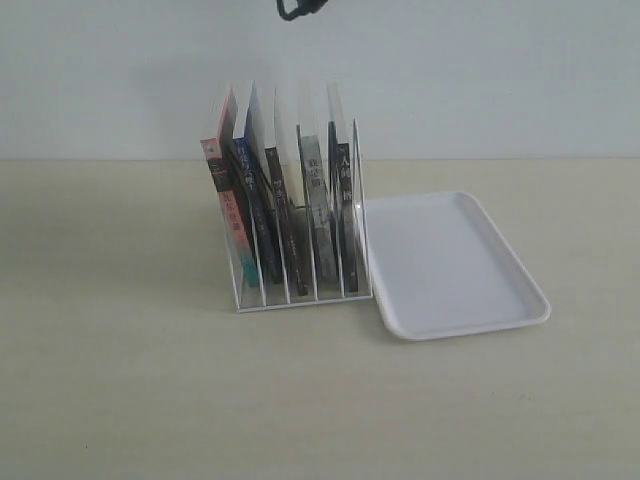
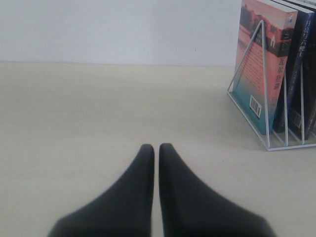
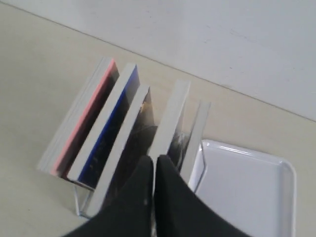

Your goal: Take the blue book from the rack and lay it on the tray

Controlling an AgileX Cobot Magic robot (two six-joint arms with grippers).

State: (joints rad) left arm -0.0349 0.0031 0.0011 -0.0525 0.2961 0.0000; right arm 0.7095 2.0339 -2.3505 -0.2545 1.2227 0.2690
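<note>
I held the right hand (image 3: 154, 159) over the rack (image 1: 300, 299), jaws together, empty; the blue book (image 3: 108, 131) stood upright in the rack's second slot, off toward the pink book (image 3: 87, 123).

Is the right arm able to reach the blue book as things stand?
Probably yes: the right pincer hovers above the rack and the blue book shows its top edge, but the pincer is shut and the pink-spined book stands close.

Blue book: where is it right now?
Exterior view, left of centre: the blue book stands in the rack, second from the left, between the pink-spined book and a black-spined book.
</note>
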